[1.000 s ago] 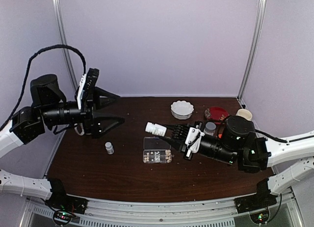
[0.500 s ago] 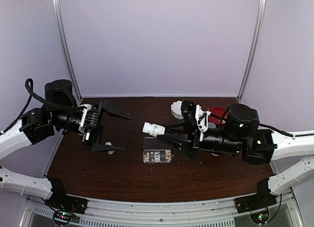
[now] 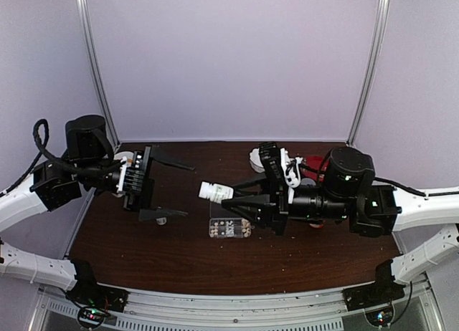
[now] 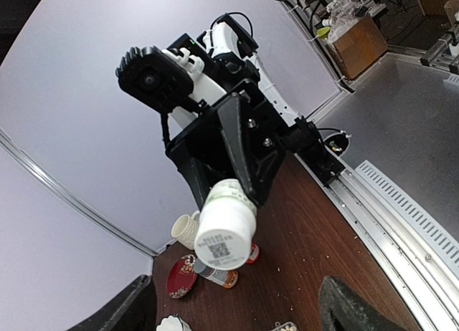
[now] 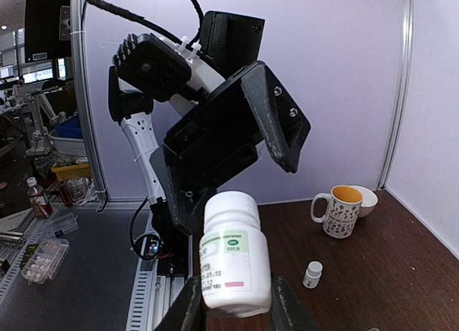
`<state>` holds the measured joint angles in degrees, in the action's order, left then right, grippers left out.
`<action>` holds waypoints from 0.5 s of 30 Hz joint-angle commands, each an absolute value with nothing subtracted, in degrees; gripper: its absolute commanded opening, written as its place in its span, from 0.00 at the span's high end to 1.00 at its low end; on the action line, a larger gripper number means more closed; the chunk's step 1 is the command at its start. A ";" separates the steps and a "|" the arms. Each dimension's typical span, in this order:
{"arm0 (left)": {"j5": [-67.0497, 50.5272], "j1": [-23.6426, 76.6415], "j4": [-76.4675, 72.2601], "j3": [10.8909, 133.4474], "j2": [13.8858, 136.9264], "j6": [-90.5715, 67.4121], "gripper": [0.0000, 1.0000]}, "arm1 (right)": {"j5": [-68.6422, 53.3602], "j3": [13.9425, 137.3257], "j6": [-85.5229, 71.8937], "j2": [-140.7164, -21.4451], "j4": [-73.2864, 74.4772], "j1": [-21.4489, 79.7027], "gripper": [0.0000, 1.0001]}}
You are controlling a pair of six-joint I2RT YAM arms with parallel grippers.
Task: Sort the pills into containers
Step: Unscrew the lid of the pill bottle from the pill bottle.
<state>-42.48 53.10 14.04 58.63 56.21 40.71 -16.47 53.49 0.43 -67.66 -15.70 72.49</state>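
Note:
My right gripper (image 3: 232, 196) is shut on a white pill bottle (image 3: 213, 192) with a green label and holds it sideways above the table, cap toward the left arm. The bottle fills the right wrist view (image 5: 235, 263) between my fingers (image 5: 188, 308). My left gripper (image 3: 176, 189) is open and empty, its jaws spread wide and facing the bottle (image 4: 226, 231) from a short gap. The clear pill organizer (image 3: 229, 228) lies on the table below the bottle, with pale pills (image 3: 224, 226) in its compartments. One corner of it shows in the left wrist view (image 4: 284, 326).
A tiny white bottle (image 3: 161, 220) stands under my left lower finger, also in the right wrist view (image 5: 311, 274). A mug (image 5: 334, 210) and bowl (image 5: 366, 199) stand at far left. An orange bottle (image 4: 219, 276), red dish (image 4: 182, 277), white bowl (image 3: 257, 159) sit at back right.
My right gripper has lifted the white bottle and carried it left, level with the left arm. My left arm has swung down and right, its open jaws now facing the bottle.

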 commanded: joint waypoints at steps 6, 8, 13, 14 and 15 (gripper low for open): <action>-41.49 53.42 10.19 58.36 55.90 41.80 0.23 | -18.96 57.95 -2.27 -71.13 -18.16 72.20 1.00; -41.73 53.40 10.20 58.43 55.83 41.98 0.28 | -18.10 58.32 -2.28 -71.54 -17.81 72.16 1.00; -41.98 53.51 8.17 58.30 55.82 41.12 0.37 | -18.80 58.60 -2.90 -71.98 -18.38 72.15 1.00; -41.96 53.77 7.57 58.21 55.99 40.64 0.37 | -18.90 58.52 -3.05 -72.06 -18.47 72.09 1.00; -41.93 54.13 7.21 58.19 56.12 40.41 0.37 | -18.96 58.58 -3.22 -72.15 -18.49 72.15 1.00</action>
